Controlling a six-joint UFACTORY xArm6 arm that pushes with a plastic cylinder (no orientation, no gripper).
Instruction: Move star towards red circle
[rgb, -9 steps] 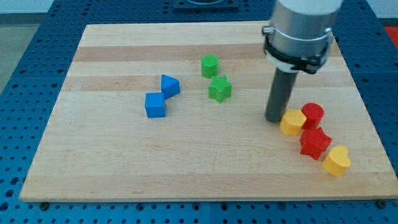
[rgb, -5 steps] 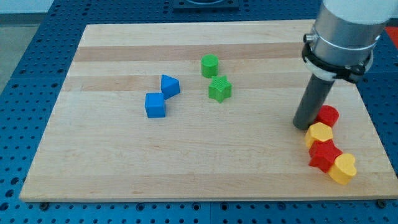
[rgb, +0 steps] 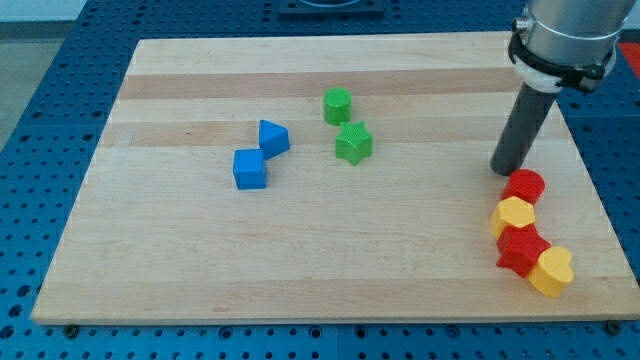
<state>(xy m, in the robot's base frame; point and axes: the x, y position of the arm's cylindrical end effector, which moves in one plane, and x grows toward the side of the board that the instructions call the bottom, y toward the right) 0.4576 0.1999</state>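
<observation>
A red star lies near the view's bottom right, touching a yellow hexagon above it and a yellow heart to its lower right. The red circle sits just above the yellow hexagon, touching it. My tip rests on the board just above and left of the red circle, close to it. A green star lies in the board's middle, below a green circle.
A blue triangular block and a blue cube touch each other left of centre. The wooden board's right edge runs close to the red and yellow cluster.
My tip swept right, pushing the yellow hexagon, red circle, red star and yellow heart rightward, then slid away toward the view's top right. The four blocks now stand in a tighter column.
</observation>
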